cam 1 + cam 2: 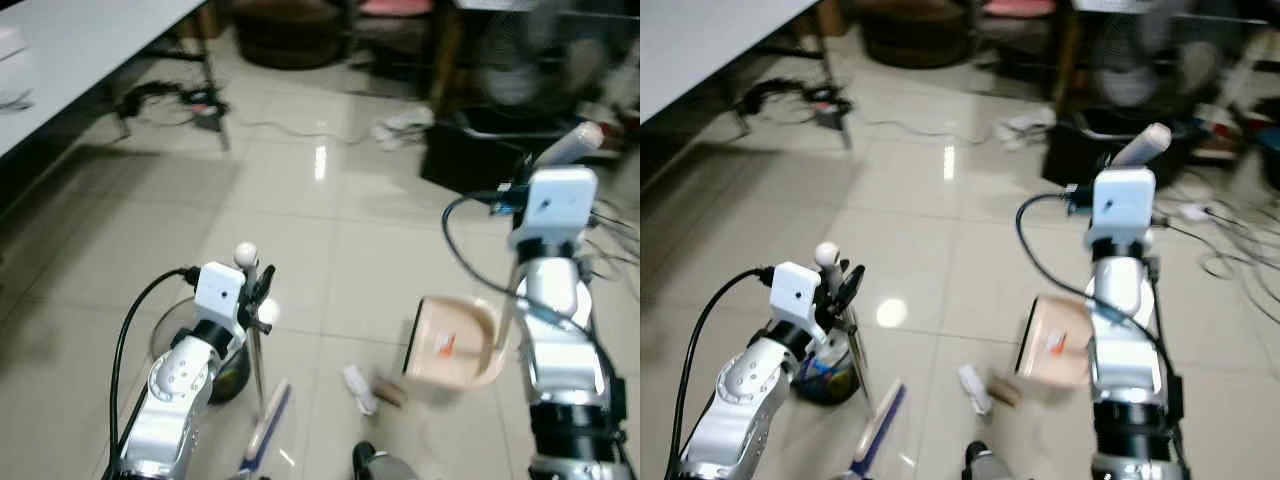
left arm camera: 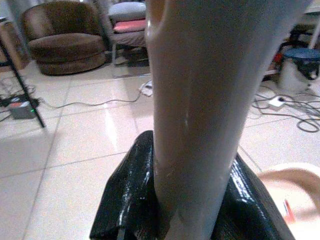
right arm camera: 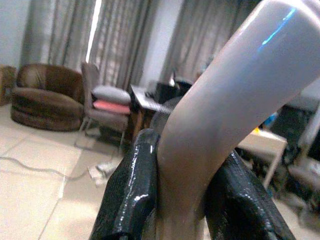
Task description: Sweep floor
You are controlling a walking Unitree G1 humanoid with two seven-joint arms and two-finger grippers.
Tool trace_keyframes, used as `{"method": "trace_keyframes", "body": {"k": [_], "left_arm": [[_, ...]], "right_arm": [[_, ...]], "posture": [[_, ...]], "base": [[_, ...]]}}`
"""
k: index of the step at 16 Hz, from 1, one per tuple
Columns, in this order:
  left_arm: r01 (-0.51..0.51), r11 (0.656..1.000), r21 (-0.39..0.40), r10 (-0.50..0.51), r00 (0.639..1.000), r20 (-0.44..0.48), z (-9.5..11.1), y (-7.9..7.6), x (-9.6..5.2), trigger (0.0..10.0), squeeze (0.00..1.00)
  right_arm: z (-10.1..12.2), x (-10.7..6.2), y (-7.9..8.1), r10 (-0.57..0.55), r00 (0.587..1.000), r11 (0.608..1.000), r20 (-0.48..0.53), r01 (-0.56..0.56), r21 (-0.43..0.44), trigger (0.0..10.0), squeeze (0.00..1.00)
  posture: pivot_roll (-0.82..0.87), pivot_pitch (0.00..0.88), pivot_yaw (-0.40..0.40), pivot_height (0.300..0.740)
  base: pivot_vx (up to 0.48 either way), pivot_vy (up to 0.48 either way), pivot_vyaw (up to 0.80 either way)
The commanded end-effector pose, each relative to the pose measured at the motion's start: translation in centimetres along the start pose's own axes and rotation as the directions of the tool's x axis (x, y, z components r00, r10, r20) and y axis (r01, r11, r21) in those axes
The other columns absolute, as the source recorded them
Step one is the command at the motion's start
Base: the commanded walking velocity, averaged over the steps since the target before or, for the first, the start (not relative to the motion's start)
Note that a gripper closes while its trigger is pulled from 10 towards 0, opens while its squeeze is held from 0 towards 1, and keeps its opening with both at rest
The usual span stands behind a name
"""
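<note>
Sweeping stance over pale tiled floor [image 1: 330, 200], both tools already in hand. Left gripper [image 1: 258, 290] clamped on thin broom handle [image 1: 258, 360], held near its ball-topped upper end for leverage; blue-and-white broom head [image 1: 268, 425] angled down to the tiles, just left of the litter. Right gripper [image 3: 182, 195] closed tight on curved dustpan handle [image 3: 225, 95], black fingers [image 3: 132, 190] pressing it from both sides; handle kept upright so that beige dustpan [image 1: 455, 345] sits low on the floor, mouth turned toward the broom. Debris [image 1: 372, 388], a white scrap and a brown scrap, lying between broom head and dustpan, close to the pan's lip: probably placed for a short push rightward into the pan. Dark bin [image 1: 825, 375] under left arm
</note>
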State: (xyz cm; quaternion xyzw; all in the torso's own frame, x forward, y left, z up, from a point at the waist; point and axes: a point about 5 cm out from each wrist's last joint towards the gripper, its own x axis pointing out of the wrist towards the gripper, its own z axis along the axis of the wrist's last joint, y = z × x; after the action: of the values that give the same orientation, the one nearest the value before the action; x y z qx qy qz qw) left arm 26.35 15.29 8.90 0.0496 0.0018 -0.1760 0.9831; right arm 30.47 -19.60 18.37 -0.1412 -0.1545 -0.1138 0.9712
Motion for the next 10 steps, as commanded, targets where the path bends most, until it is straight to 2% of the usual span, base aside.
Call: {"method": "trace_keyframes", "body": {"k": [1, 6, 10], "left_arm": [[-0.019, 1.000, 0.010, 0.019, 0.999, 0.034, 0.9, 0.2, 0.2, 10.0, 0.00], [-0.069, 0.998, 0.016, 0.068, 0.997, 0.029, 1.3, 0.6, 0.7, 10.0, 0.00], [-0.118, 0.992, 0.034, 0.114, 0.990, 0.080, 2.3, 1.1, 1.1, 10.0, 0.00]], "right_arm": [[0.2, -0.3, 0.0, 0.012, 1.000, 1.000, -0.008, -0.012, 0.025, 10.0, 0.00], [-1.0, -1.5, 0.4, 0.026, 0.997, 0.999, -0.067, -0.024, 0.028, 10.0, 0.00], [-1.6, -2.1, 0.9, 0.063, 0.992, 0.997, -0.111, -0.058, 0.043, 10.0, 0.00]], "posture": [[-0.01, 0.060, 0.037, 0.740], [-0.01, 0.059, 0.042, 0.740], [-0.02, 0.062, 0.047, 0.740]], "base": [[0.000, 0.000, -0.80], [0.000, 0.000, -0.80], [0.000, 0.000, -0.80]]}}
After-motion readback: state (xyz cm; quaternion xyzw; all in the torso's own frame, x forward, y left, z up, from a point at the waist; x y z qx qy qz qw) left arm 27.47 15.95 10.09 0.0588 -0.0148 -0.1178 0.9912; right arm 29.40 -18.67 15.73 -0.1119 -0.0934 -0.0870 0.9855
